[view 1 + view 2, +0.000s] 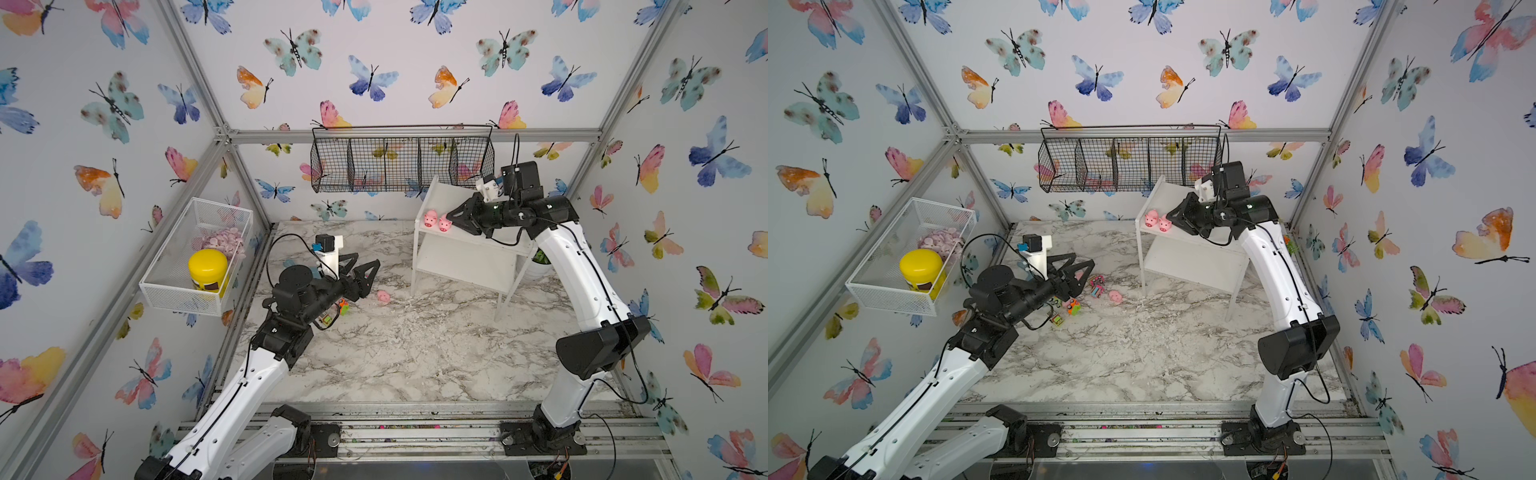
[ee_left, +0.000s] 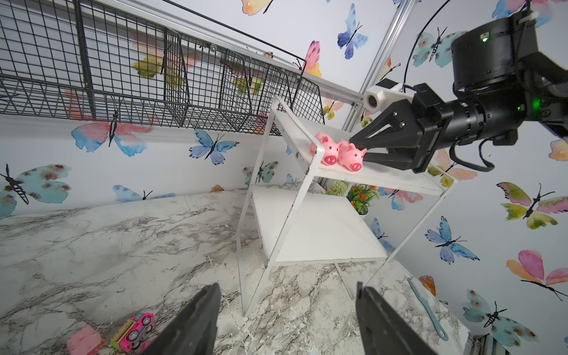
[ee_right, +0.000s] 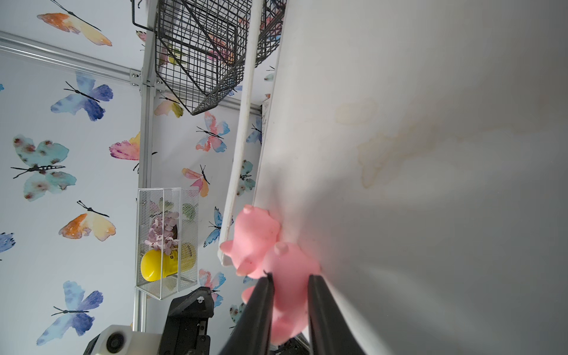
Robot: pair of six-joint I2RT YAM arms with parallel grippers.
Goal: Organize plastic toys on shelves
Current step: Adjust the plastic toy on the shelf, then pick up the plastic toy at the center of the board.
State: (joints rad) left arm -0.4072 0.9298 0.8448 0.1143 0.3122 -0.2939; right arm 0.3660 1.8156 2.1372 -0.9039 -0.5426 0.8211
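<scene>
On the top shelf (image 3: 399,184), my right gripper (image 3: 290,276) pinches a pig (image 3: 289,261), another pig (image 3: 252,236) just beyond; next: release, back out.

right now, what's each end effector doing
left end effector: open, holding nothing
right end effector: closed on the pink pig resting on the shelf

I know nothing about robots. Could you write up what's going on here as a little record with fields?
shelf: white, two boards, lower one bare
right gripper: closed on held pig, which sits on the top board
other pig: right beside it on the top board
left gripper: open, empty, over the table
loose pig: on the table
toy trucks: several on the table by the left gripper
</scene>
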